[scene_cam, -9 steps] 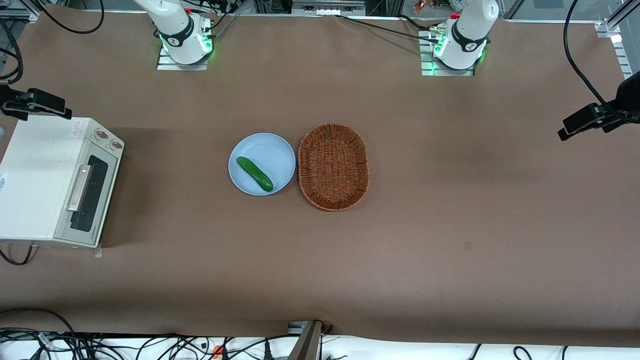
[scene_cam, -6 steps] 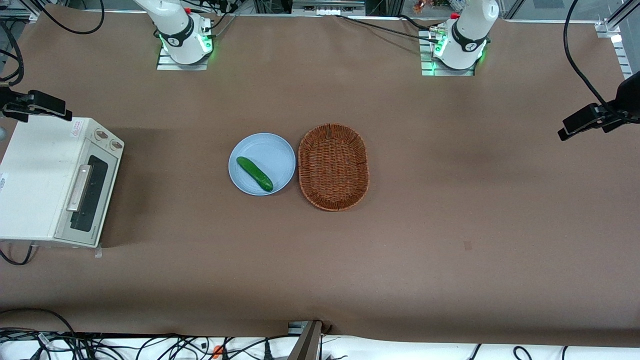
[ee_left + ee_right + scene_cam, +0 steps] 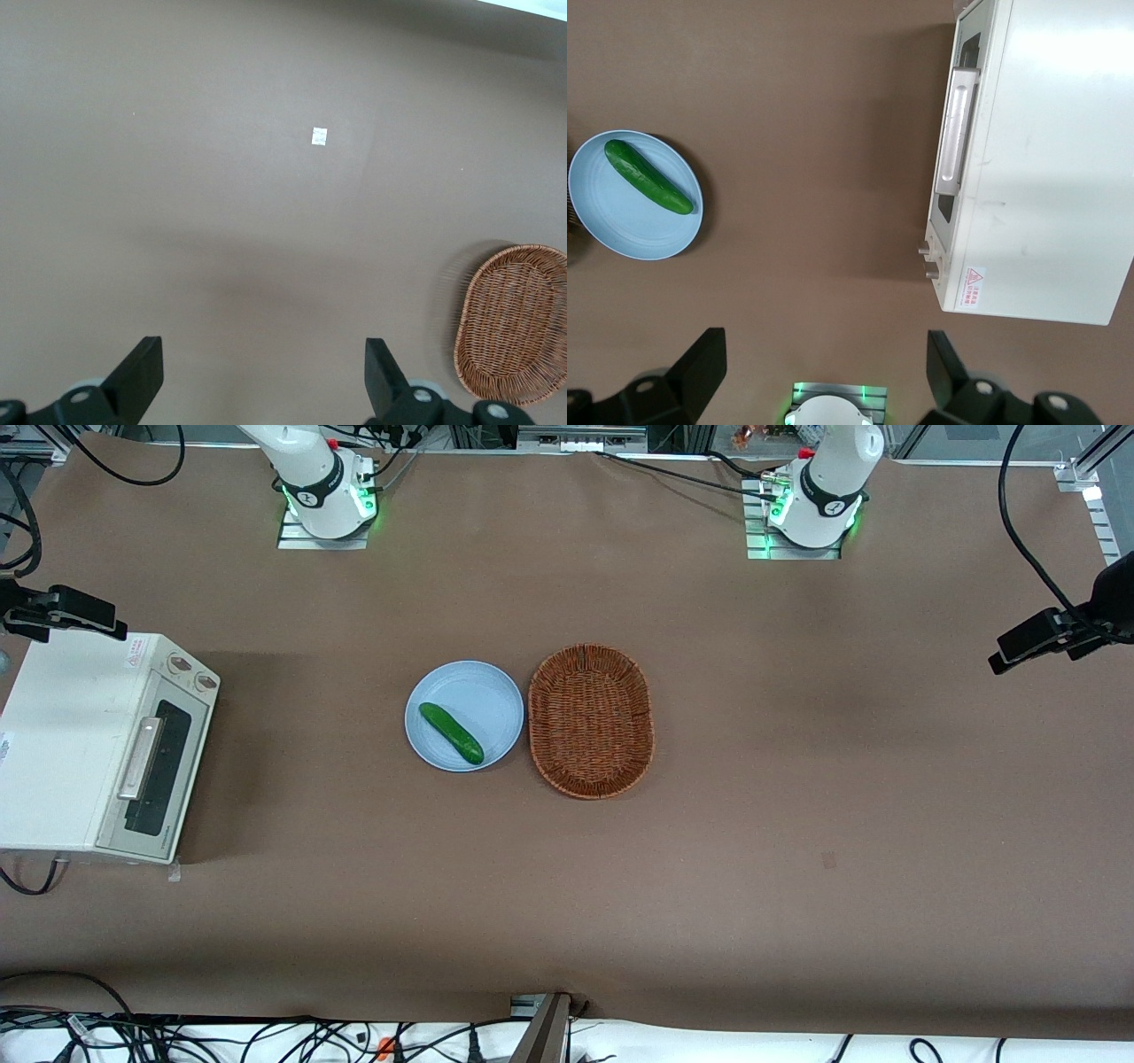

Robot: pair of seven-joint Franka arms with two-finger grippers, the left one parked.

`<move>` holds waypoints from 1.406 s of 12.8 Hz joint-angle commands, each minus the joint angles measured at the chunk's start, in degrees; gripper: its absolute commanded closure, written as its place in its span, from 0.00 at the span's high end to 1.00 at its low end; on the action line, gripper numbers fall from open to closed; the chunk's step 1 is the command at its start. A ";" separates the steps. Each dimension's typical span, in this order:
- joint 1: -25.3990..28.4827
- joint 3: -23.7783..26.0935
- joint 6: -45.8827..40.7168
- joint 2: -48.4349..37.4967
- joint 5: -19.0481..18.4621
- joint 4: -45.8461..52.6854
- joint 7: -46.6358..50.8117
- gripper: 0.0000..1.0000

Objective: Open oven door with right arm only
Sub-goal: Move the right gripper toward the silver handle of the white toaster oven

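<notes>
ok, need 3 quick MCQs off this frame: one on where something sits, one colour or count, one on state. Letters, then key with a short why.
1. Where is the cucumber?
A. in the wicker basket
B. on the blue plate
C. on top of the toaster oven

2. How many knobs does the toaster oven show?
A. two
B. four
C. none

3. What state is the oven door in?
A. hanging fully open
B. removed
C. shut

Key: 1 B, the cucumber lies on the blue plate, beside the empty wicker basket. 2 A, two knobs sit at the end of its front nearer the arm bases. 3 C, the door lies flush with its front, and the gripper, fingers open, is high above the table, touching nothing.
</notes>
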 commanded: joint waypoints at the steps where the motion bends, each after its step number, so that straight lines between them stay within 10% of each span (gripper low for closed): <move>1: -0.34 0.45 -0.27 -0.29 0.68 0.43 0.02 1.00; 18: -0.16 0.54 -0.10 -0.12 -0.11 0.09 0.02 1.00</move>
